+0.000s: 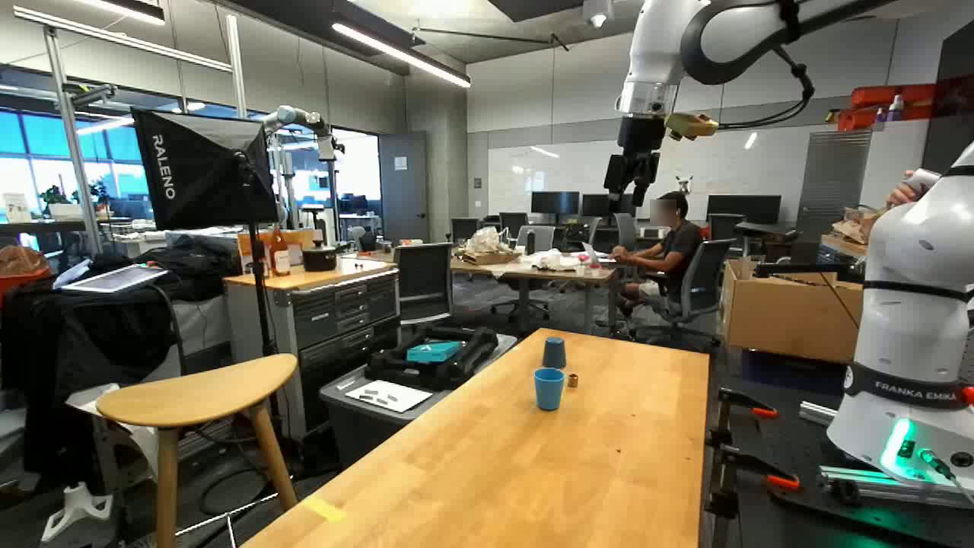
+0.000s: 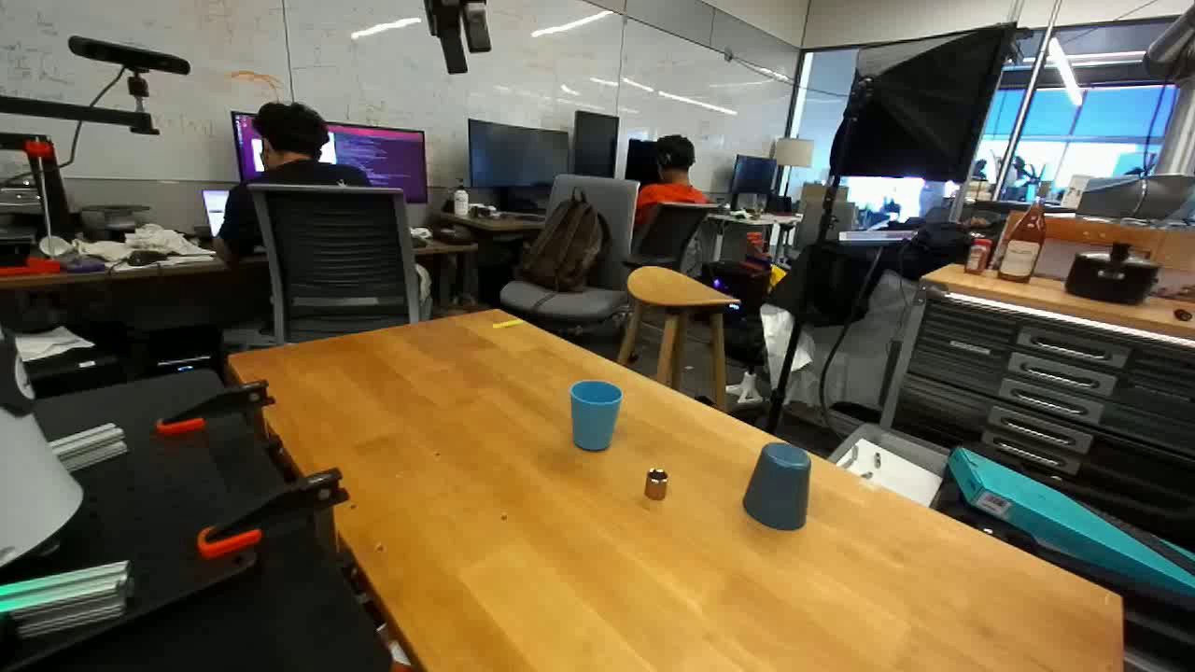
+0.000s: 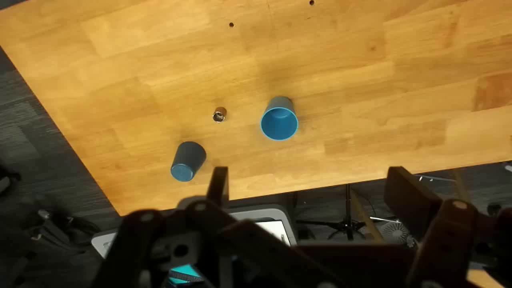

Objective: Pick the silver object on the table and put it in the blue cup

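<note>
1. Basically zero progress: silver object [image 2: 656, 485] not picked, nothing delivered to the blue cup [image 2: 596, 420]; wrist view sees into the cup, no object showing inside.
2. Silver object stands on the table [image 2: 420, 420], a small metal cylinder, hollow end up, near the blue cup but not touching it. Brownish sides, likely wood reflection.
3. Blue cup upright; in an exterior view, left of the object and a bit farther off.
4. Dark cup [image 2: 778, 487] upside down, right of the object in that view, slightly nearer. Probably a distractor.
5. Gripper [image 3: 308, 172] high above the table, jaws spread wide, holding nothing.
6. Remaining, my read: get over the object, descend, close on it, lift, carry across, release inside the blue cup. Whole pick and place to do; cups stand either side, so a bump is possible.
</note>
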`<state>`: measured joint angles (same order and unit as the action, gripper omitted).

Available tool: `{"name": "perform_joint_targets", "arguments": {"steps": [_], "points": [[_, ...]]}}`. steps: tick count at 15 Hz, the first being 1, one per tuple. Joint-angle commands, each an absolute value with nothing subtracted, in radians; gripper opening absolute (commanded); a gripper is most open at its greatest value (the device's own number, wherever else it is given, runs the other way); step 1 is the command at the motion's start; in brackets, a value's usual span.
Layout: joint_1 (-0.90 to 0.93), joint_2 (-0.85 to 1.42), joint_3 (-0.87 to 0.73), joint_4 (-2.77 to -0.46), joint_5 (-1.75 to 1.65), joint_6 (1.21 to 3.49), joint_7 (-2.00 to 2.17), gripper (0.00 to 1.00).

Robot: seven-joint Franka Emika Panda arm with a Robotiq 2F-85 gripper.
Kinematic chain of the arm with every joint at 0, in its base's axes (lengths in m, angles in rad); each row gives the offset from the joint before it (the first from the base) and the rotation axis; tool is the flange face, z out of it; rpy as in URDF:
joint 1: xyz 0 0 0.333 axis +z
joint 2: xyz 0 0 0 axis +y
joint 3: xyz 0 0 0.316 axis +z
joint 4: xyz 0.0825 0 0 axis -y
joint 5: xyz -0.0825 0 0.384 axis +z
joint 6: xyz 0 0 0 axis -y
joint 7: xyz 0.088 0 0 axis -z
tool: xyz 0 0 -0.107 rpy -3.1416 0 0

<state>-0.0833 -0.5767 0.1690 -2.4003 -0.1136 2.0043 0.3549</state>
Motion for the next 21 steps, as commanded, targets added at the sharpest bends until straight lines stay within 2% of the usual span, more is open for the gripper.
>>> {"name": "perform_joint_targets", "arguments": {"steps": [1, 7, 15, 20, 21], "points": [[-0.069, -0.576, 0.157, -2.395, -0.121, 2.003, 0.361, 1.0], [-0.094, -0.522, 0.141, -2.37, -0.124, 2.034, 0.379, 1.0], [-0.178, -0.091, -0.098, -2.308, 0.071, 2.246, 0.373, 1.0], [-0.198, 0.234, -0.164, -2.208, 0.303, 2.411, 0.372, 1.0], [-0.183, 0.099, -0.164, -2.313, 0.222, 2.397, 0.38, 1.0]]}}
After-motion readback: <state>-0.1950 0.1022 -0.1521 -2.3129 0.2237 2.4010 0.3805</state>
